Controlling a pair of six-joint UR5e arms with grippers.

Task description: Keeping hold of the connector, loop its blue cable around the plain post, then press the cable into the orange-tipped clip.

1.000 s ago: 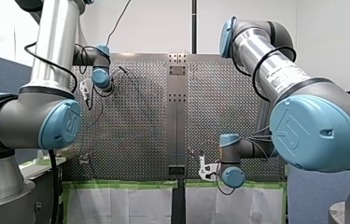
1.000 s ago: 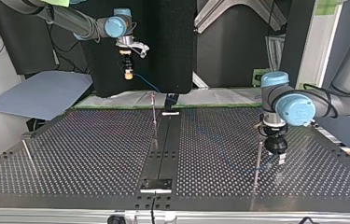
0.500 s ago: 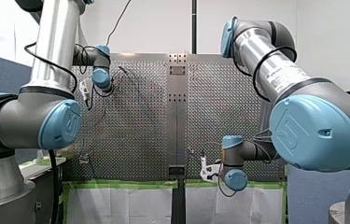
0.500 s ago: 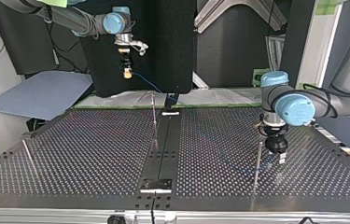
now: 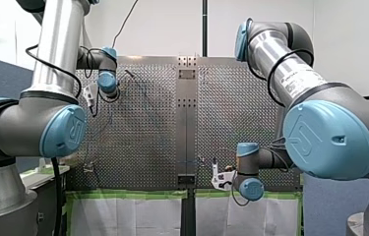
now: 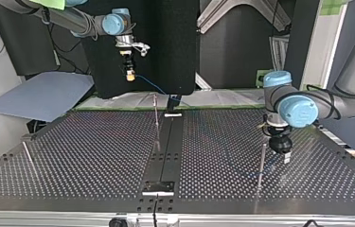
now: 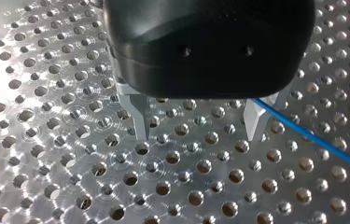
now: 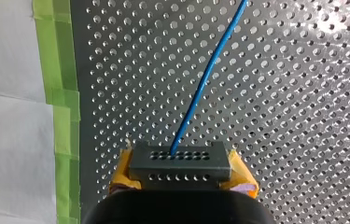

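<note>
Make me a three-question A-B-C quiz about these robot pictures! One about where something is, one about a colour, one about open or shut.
1. Where is the connector? A. on the floor B. between my right gripper's pads C. hung on a post
2. What colour is its cable? A. blue B. red C. green
3. How is my left gripper? A. shut on the cable B. shut on a post C. open, holding nothing
Answers: B, yellow pads clamp it; A, a blue line leaves the connector; C, its fingers stand apart, nothing between.
</note>
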